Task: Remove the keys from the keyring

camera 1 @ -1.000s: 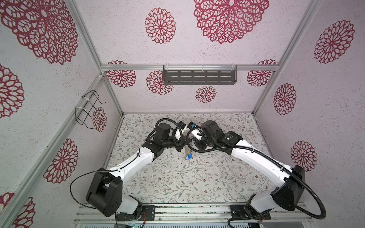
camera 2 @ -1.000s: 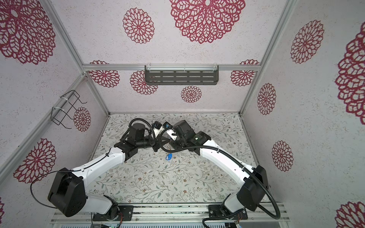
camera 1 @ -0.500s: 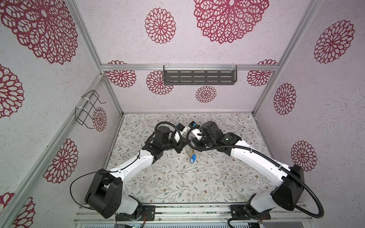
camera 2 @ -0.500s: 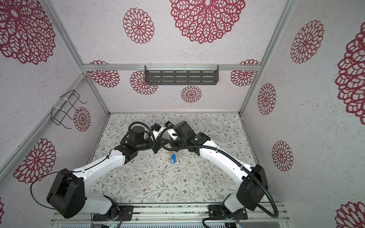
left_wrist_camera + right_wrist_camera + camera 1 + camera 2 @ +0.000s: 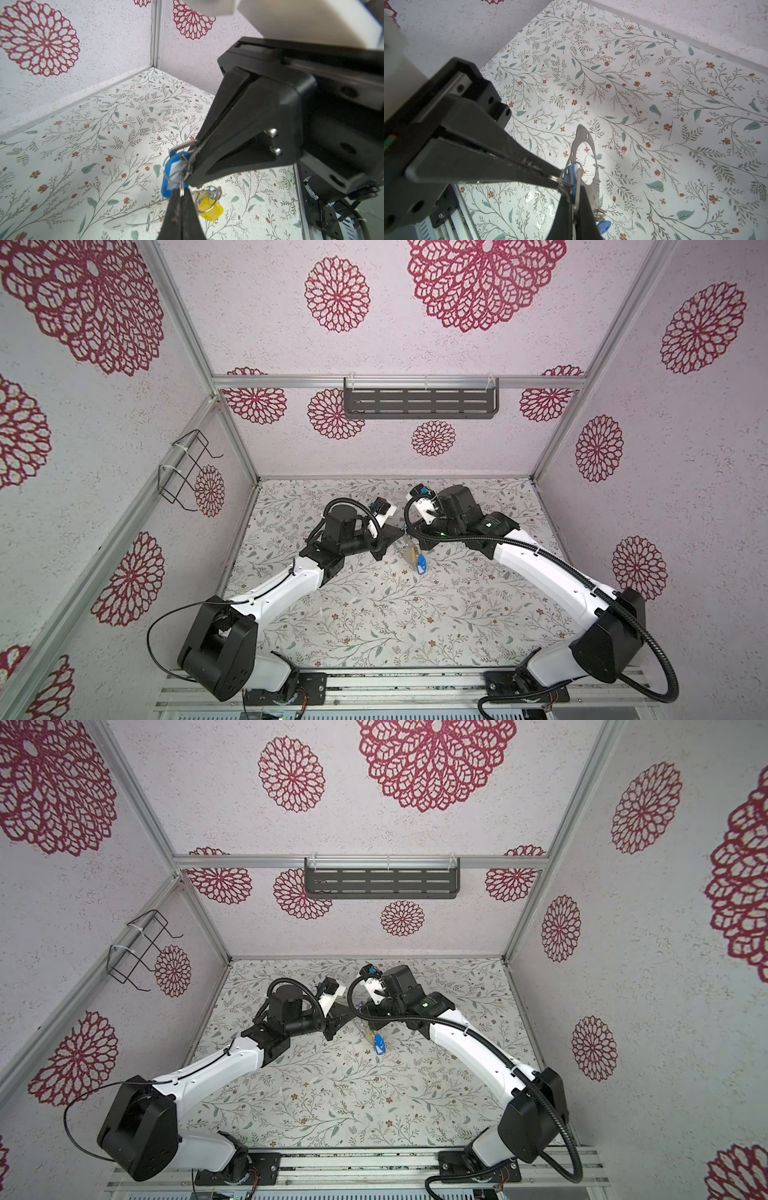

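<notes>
**Location.** Both arms meet above the floral table, toward its 12 o'clock edge. In both top views the keyring hangs just at 6 o'clock of the two fingertips, with a blue tag at its 4 o'clock. I cannot tell whether its low end touches the table.

**Claws.**
- The right gripper is pressed together on a small thin piece by the near blue tag, so the plate hangs free below its jaws.
- The left gripper is pinched shut on a small split ring, the one carrying the near blue tag.
- Nothing else is in either claw.

**Orientation.** In the right wrist view the keyring runs straight away from the right fingers, showing its oval hole and small rim holes. In a top view its long axis runs roughly from 11 to 5 o'clock. A small split ring and a yellow tag dangle from the far end.

**Handling (judgement).**
- The plate looks thin, stiff, light and slick, so an edge grip may let it pivot under a sideways pull.
- It is best held flat across the rim, close to the hole being worked.
- The split ring is springy, small and easy to lose from the grip.
- The tags are light plastic and will swing.
- The keys should be pulled along the ring's own gap, not across the plate.
</notes>
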Motion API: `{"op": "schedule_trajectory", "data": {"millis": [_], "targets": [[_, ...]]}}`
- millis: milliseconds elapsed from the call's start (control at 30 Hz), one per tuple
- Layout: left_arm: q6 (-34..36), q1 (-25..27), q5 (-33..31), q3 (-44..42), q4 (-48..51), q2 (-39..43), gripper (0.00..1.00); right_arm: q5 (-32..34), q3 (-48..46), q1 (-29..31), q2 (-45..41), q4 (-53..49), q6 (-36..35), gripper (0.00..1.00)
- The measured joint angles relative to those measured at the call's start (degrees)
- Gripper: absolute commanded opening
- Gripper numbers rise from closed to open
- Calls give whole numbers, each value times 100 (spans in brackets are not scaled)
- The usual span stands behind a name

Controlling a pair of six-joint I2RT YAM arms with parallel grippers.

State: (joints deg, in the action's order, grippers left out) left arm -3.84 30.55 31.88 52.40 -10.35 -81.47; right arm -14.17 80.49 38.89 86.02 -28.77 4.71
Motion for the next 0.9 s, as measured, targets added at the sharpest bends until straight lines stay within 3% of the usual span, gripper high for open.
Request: {"op": "schedule_trajectory", "data": {"millis": [433,900], "targets": [[188,-4,-195,197,350,-133,0,87,1078,13,719,-1121,39,0],[382,98,-247,258,509,-157,0,262,955,26,564,-1235,42,0]]}}
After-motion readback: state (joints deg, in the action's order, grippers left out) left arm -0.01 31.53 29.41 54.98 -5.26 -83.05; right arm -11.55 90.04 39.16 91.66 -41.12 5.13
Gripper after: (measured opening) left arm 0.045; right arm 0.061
